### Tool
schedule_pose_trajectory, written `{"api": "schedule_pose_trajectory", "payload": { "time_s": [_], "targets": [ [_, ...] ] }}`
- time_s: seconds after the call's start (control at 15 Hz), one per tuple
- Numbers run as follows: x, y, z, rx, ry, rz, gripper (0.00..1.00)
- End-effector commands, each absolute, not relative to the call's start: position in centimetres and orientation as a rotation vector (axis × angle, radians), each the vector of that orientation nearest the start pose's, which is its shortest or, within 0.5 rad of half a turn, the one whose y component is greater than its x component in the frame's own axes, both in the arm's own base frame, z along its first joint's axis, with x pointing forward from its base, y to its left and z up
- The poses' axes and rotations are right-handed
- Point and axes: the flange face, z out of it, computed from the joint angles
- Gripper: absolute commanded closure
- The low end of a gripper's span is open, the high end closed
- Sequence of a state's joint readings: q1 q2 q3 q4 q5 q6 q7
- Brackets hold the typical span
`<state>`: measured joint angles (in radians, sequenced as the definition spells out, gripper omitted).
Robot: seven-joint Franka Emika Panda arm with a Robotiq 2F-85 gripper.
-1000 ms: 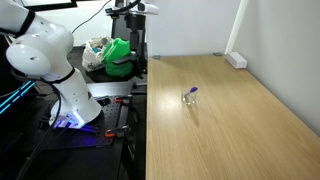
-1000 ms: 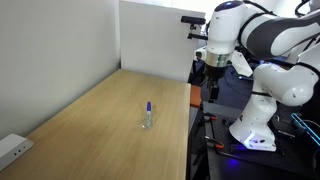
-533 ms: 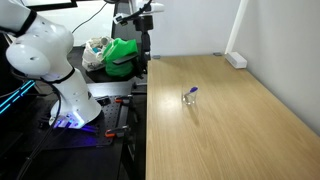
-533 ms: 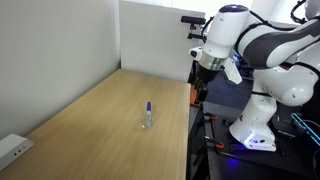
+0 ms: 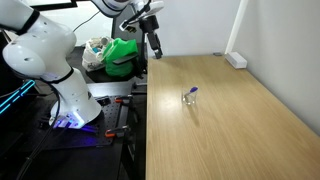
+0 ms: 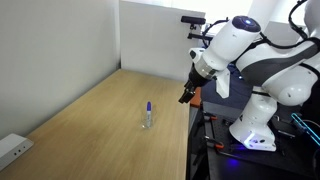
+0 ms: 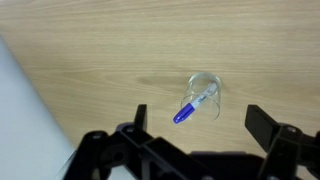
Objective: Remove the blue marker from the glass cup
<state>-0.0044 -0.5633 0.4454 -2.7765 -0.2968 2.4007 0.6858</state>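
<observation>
A small clear glass cup point(image 5: 188, 98) stands near the middle of the wooden table point(image 5: 240, 130), with the blue marker point(image 5: 193, 91) sticking out of it. Both show in the exterior views, cup point(image 6: 148, 122) and marker point(image 6: 149, 107). My gripper point(image 5: 155, 45) hangs high over the table's edge, well away from the cup, and also shows from the other side point(image 6: 184, 97). In the wrist view the cup point(image 7: 207, 86) and the marker point(image 7: 189, 108) lie far below, between my spread fingers point(image 7: 270, 125). The gripper point(image 7: 205, 125) is open and empty.
A white power strip point(image 5: 236, 60) lies at a table corner and also shows in the other exterior view point(image 6: 12, 150). A green bag point(image 5: 120, 55) sits on a chair beside the table. The robot base point(image 6: 258, 130) stands off the table edge. A white wall panel point(image 6: 150, 35) backs the table.
The arm has swung from beside the table towards it. The gripper has moved sideways and tilted over the table's edge. Cup and marker have not moved.
</observation>
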Motion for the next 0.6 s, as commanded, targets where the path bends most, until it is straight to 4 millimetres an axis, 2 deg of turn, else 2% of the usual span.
{"api": "schedule_pose_trajectory", "payload": {
  "time_s": [0.0,0.53],
  "targets": [
    [34.8,14.7,36.5,-3.389,0.269,-0.735,0.0],
    [38.1,14.3,35.4,-3.268,0.609,-1.022,0.0]
  ]
}}
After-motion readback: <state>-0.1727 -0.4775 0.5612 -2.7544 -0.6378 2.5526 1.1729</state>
